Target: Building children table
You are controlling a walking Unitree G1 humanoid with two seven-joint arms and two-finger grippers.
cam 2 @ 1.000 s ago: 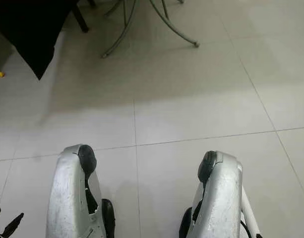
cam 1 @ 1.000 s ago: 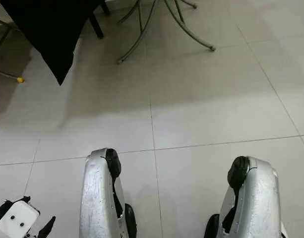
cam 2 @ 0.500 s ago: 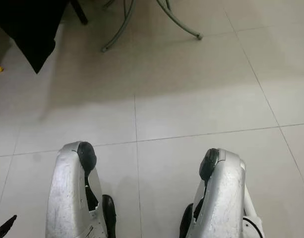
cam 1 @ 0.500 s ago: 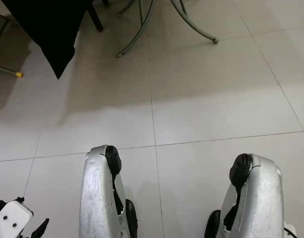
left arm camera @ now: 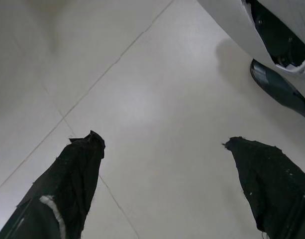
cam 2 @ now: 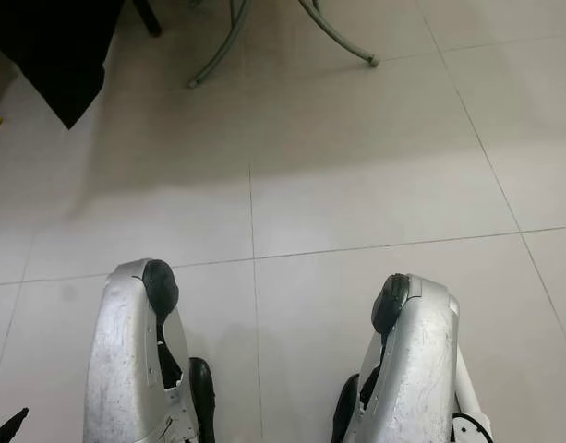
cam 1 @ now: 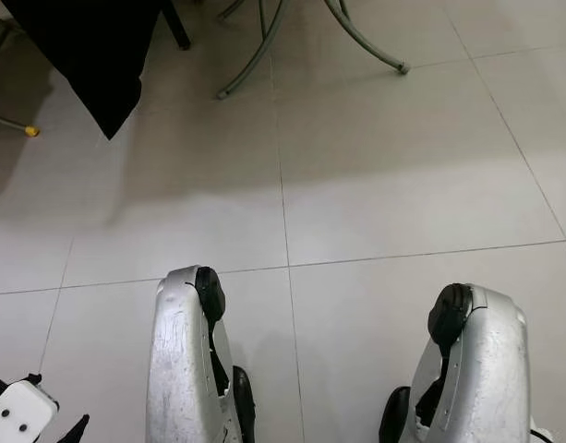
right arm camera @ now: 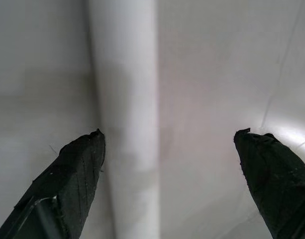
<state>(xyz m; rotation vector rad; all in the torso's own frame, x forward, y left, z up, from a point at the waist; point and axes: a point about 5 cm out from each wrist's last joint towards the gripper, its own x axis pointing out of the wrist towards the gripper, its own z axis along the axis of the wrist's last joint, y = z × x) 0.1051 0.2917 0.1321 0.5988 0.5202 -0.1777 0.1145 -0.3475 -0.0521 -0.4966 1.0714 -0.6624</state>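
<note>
A pale tiled floor [cam 1: 393, 175] with thin grout lines is seen from above, a band of shade lying across its far part. At the far edge, a black cloth [cam 1: 89, 51] hangs in a point, beside curved metal legs [cam 1: 264, 51] of a piece of furniture. The robot's two silver legs [cam 1: 186, 360] are seen at the near edge. The left gripper [left arm camera: 162, 149] is held low over the floor, its fingers spread wide and holding nothing; the right gripper [right arm camera: 169, 142] is likewise spread wide and empty. No table parts can be made out. Compared with a second ago, the cloth and metal legs are set slightly farther up the picture, as the camera has shifted.
</note>
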